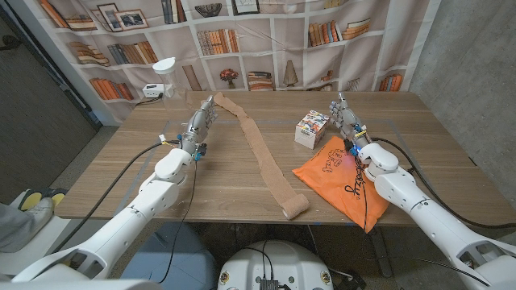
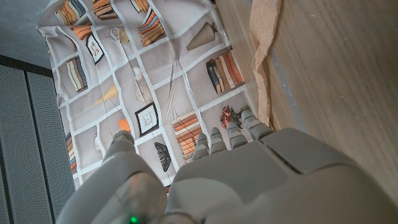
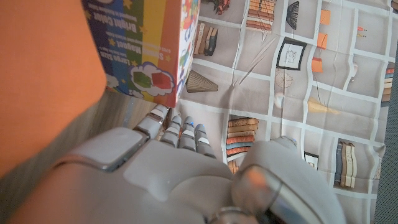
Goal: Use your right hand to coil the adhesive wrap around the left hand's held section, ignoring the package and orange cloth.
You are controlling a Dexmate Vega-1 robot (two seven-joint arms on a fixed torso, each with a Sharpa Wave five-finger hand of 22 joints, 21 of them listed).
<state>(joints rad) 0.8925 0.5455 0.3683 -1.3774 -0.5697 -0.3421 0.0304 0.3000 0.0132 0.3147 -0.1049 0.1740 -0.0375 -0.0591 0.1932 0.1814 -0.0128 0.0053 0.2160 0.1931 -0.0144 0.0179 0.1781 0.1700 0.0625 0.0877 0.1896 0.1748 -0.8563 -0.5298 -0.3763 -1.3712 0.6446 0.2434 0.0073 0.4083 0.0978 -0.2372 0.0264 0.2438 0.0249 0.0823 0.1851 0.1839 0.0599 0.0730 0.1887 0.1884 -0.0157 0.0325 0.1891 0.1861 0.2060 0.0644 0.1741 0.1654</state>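
At the left fingertips: the far end of the adhesive wrap (image 1: 260, 157) lies beside the left hand (image 1: 200, 122), so that this end can serve as the held section about which coiling proceeds.
Left hand, state: fingers extended along the table toward the strip's end; the left wrist view shows the wrap's edge (image 2: 266, 37) just past the fingertips (image 2: 230, 132), but they do not pinch it; whether they touch it cannot be told.
Wrap, course: the tan strip runs from beside the left fingers diagonally toward the table's near edge, ending in a small roll (image 1: 294, 207); most of it lies unrolled and flat, so the coiling appears not yet begun.
Right hand, state: the right hand (image 1: 349, 122) stands with fingers apart and extended, holding nothing.
Right hand, surroundings: the package (image 1: 312, 129) sits just beside its fingers, and the orange cloth (image 1: 343, 181) lies under the wrist; both are distractors to be left alone.
Next requirement: the right hand is well apart from the roll and probably must reach across to it.
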